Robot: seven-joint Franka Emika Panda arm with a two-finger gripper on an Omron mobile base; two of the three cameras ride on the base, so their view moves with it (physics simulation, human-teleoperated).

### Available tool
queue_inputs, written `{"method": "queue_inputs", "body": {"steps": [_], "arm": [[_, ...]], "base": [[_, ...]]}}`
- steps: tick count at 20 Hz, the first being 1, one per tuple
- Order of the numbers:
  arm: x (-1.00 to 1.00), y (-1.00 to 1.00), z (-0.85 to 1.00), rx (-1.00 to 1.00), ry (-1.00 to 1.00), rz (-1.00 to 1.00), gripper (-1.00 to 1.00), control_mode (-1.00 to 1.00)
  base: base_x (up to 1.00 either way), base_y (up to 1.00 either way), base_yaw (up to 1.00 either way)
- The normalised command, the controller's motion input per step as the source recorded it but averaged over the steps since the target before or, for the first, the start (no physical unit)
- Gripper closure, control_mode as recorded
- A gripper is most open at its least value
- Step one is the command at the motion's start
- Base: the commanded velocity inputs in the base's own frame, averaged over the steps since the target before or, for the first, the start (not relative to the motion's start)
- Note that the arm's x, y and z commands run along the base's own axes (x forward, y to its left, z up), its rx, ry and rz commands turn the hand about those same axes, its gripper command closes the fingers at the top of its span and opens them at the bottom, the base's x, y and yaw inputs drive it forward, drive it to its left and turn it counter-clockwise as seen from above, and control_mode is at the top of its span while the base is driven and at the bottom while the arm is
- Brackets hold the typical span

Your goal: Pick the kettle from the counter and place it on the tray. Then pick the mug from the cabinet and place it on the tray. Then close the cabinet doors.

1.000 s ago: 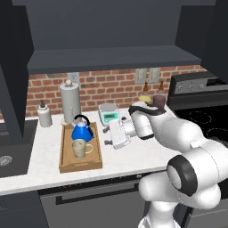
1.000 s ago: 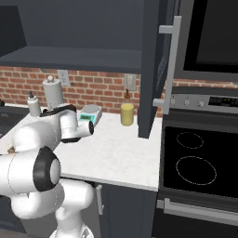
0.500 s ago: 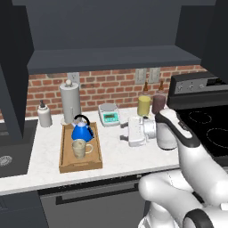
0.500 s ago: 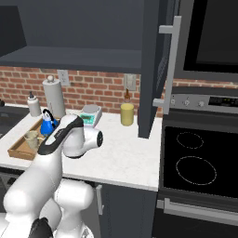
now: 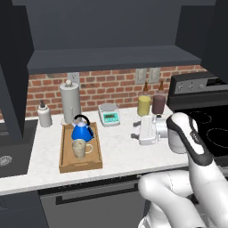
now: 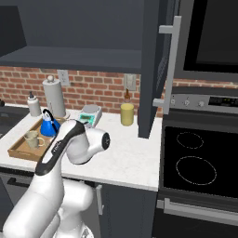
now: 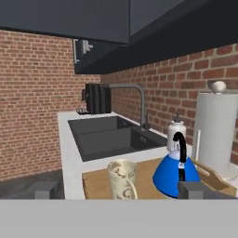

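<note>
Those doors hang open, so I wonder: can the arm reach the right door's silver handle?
Probably yes, once it lifts and turns: the handle sticks out above the counter, nothing before it, though the open jaws now face the tray.

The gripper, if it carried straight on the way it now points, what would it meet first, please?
Probably the mug on the tray, with the kettle just beside that line; the open gripper points leftward along the counter, though depth is uncertain.
</note>
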Motion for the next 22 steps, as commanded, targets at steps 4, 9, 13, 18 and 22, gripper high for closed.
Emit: {"method": "queue_inputs", "body": {"steps": [4,9,13,18,22], "arm": [[-0.27,-0.71,0.03,0.00,0.00,-0.13,-1.00,-1.00],[-0.23,-0.59,-0.13,-0.01,0.04,-0.07,-1.00,-1.00],[-0.16,-0.34,-0.16,-0.06,0.10,0.00,-1.00,-1.00],[-0.31,-0.68,0.02,-0.01,0.04,-0.01,-1.00,-1.00],[-0.29,-0.85,0.22,0.00,-0.06,-0.01,-1.00,-1.00]], "base": [[0.00,0.00,0.00],[0.00,0.00,0.00],[0.00,0.00,0.00],[0.00,0.00,0.00],[0.00,0.00,0.00]]}}
